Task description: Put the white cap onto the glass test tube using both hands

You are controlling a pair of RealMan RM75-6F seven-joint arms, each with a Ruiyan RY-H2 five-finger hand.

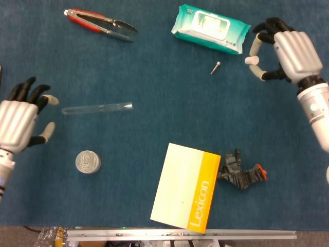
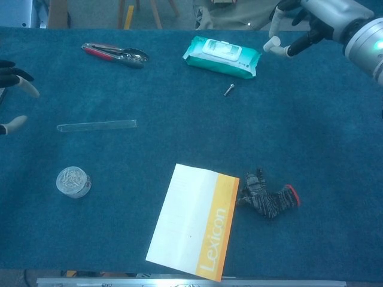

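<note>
The glass test tube (image 1: 97, 108) lies flat on the blue cloth at centre left, also seen in the chest view (image 2: 97, 126). My left hand (image 1: 18, 121) hovers just left of its closed end with fingers spread and nothing in it; the chest view shows only its fingertips (image 2: 13, 72). My right hand (image 1: 289, 51) is raised at the far right, beside the wipes pack. It pinches the small white cap (image 1: 250, 60) between thumb and a finger, clear of the table. In the chest view the cap (image 2: 272, 43) juts left from that hand (image 2: 326, 15).
Red-handled tongs (image 1: 100, 23) lie at the back left and a teal wipes pack (image 1: 209, 28) at the back centre, with a small screw (image 1: 215, 67) beside it. A round tin (image 1: 88, 161) sits front left. A Lexicon booklet (image 1: 187, 186) and a knit glove (image 1: 240, 172) lie front centre.
</note>
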